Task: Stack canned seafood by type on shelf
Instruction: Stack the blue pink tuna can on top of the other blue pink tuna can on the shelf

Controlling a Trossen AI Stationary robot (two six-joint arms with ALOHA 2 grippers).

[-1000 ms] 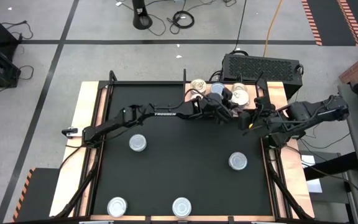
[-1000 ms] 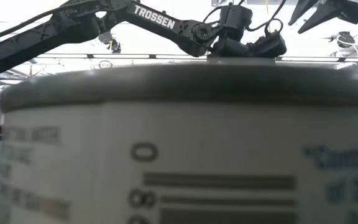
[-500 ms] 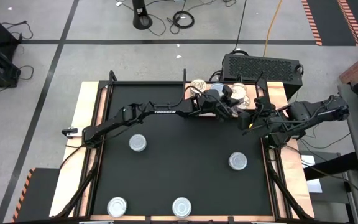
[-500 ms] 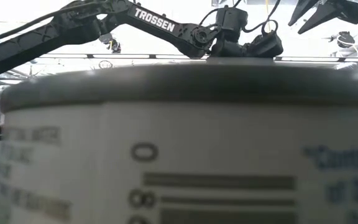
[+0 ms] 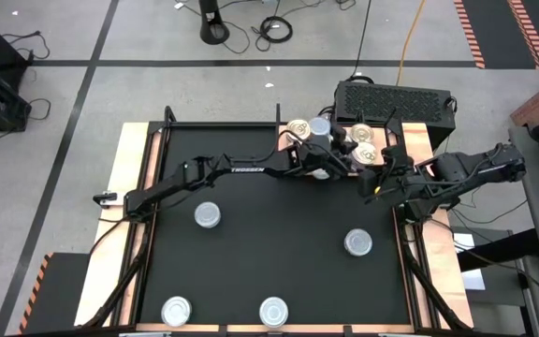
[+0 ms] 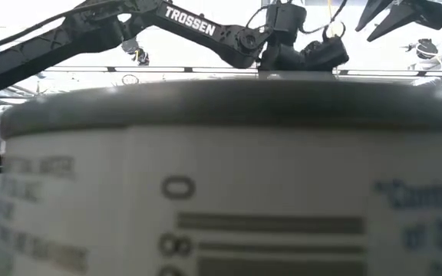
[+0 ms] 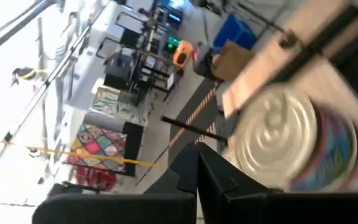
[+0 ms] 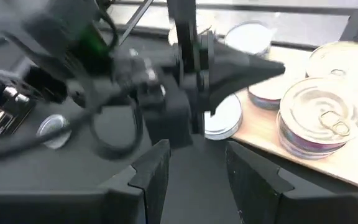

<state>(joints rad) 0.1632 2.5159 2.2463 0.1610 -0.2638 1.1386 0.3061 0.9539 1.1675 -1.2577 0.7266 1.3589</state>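
The shelf, a light-brown board, lies at the table's far right. On it stand gold-topped cans and silver-topped cans. My left gripper is shut and empty, reaching level over these cans. In the left wrist view its fingers show with a gold-topped can just beyond them. My right gripper stands open and empty by the board's near edge. Several silver-topped cans rest on the black table.
A black ventilated box stands behind the shelf. Two more cans sit near the table's front edge, and one of them fills the low view. Wooden strips line the table's sides.
My left gripper has tipped upward and turned a little over the cans on the shelf, staying shut. A silver-topped can that it covered now shows at the shelf's far side.
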